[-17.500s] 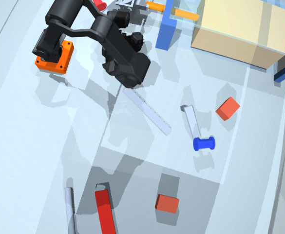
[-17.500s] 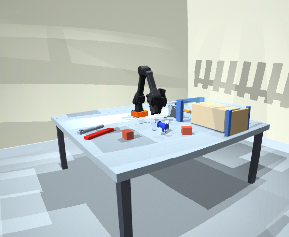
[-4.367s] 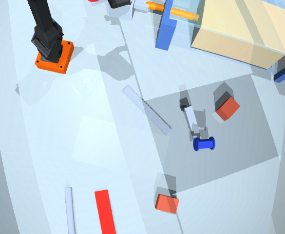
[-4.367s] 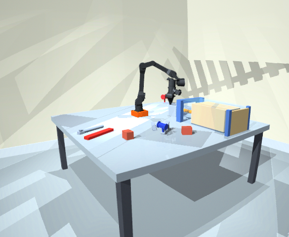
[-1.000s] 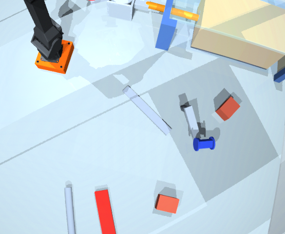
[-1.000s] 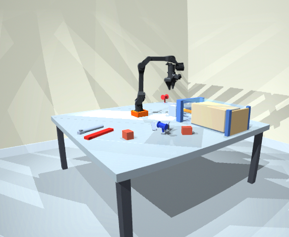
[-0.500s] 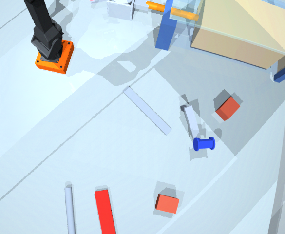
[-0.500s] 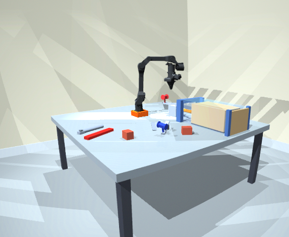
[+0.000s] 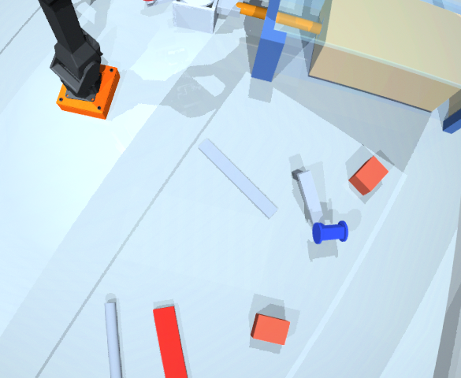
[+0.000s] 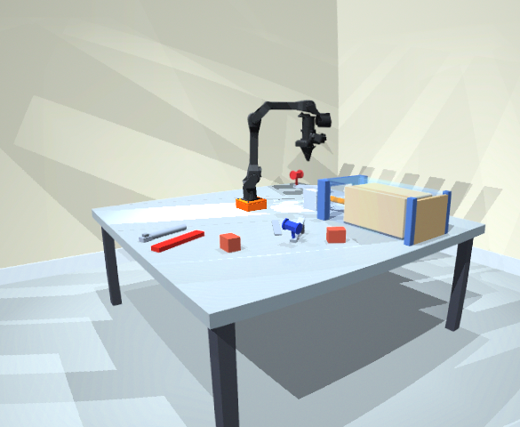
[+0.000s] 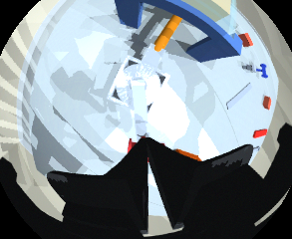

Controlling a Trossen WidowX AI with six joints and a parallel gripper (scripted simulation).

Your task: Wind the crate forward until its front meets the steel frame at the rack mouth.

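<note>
"Are we gripping anything?"

"No, we're holding the gripper (image 10: 308,158) (image 11: 146,142) fully closed on nothing, hovering above the bench (image 9: 206,260) (image 10: 196,276) (image 11: 185,95)."

"And the crate (image 9: 389,40) (image 10: 374,209)?"

"We're seeing it between the blue posts (image 9: 269,50) (image 10: 324,199) (image 11: 212,47)."

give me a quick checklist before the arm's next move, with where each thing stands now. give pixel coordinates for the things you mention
1. Jaws shut with nothing between them: ok
2. Red grip (image 9: 148,1) (image 10: 296,174) (image 11: 132,145) free of the jaws: ok, the exterior view shows them above it
3. Key fully down in the winch (image 9: 193,18) (image 10: 309,198) (image 11: 119,80): cannot tell, the hole is hidden
4. Crate (image 9: 384,53) (image 10: 374,206) (image 11: 217,5) flat: ok, no tilt seen
5. Crate against the front frame (image 9: 267,49) (image 10: 323,199) (image 11: 215,50): not ok, a gap remains
6. Blue-grip tool (image 9: 330,231) (image 10: 292,226) (image 11: 263,70) out of the crate's path: ok, it lies outside the rack
</note>
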